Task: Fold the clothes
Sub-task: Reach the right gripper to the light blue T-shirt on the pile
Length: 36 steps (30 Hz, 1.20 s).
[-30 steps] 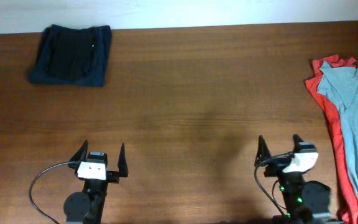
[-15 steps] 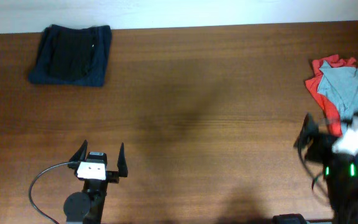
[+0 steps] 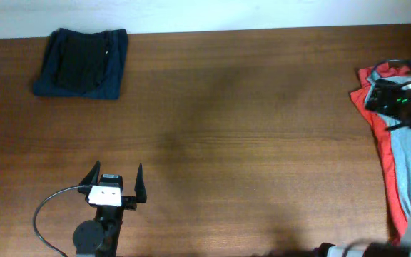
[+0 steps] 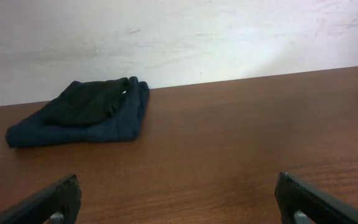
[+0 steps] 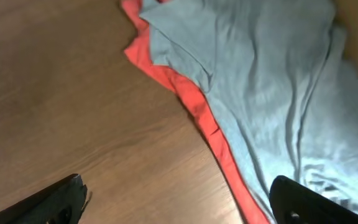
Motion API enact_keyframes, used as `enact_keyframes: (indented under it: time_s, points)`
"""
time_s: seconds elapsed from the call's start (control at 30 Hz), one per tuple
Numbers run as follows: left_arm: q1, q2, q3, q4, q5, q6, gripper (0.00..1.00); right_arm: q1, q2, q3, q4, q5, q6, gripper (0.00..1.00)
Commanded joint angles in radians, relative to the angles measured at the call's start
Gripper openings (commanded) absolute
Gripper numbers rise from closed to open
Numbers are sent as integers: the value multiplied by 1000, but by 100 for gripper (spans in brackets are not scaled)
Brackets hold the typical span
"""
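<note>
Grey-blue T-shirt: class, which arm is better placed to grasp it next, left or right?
Right. The right gripper hangs open over the grey-blue T-shirt, which lies on the red T-shirt; the left gripper sits open far away across the table.

Brown wooden counter [image 3: 227, 135] against a pale wall [image 4: 216, 37]
The counter is dark reddish-brown wood, its grain running along its length, with soft shadows lying across the middle. The wall rises straight from the far edge, off-white and matte, marked by faint scuffs and streaks.
</note>
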Motion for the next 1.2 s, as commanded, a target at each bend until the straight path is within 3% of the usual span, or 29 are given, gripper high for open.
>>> enact_keyframes:
  time_s: [0.0,0.27,0.4,0.6,0.77,0.87,1.17]
  points:
    - [-5,-8,-6,-1,-4,19,99,-93,66,27,-1,-100,-18,100]
    - [-5,-8,-6,-1,-4,19,99,-145,153,27,66,-101,-22,93]
    - [-5,-8,-6,-1,-4,19,99,-145,185,26,85,-220,-93,84]
    - [-5,-8,-6,-1,-4,19,99,-146,267,26,143,-205,-143,81]
    - [-5,-8,-6,-1,-4,19,99,-146,364,26,251,-205,-176,76]
    - [-5,-8,-6,-1,-4,19,99,-146,416,26,354,-205,-251,64]
    - [-5,-8,-6,-1,-4,19,99,-146,514,23,517,-212,-272,56]
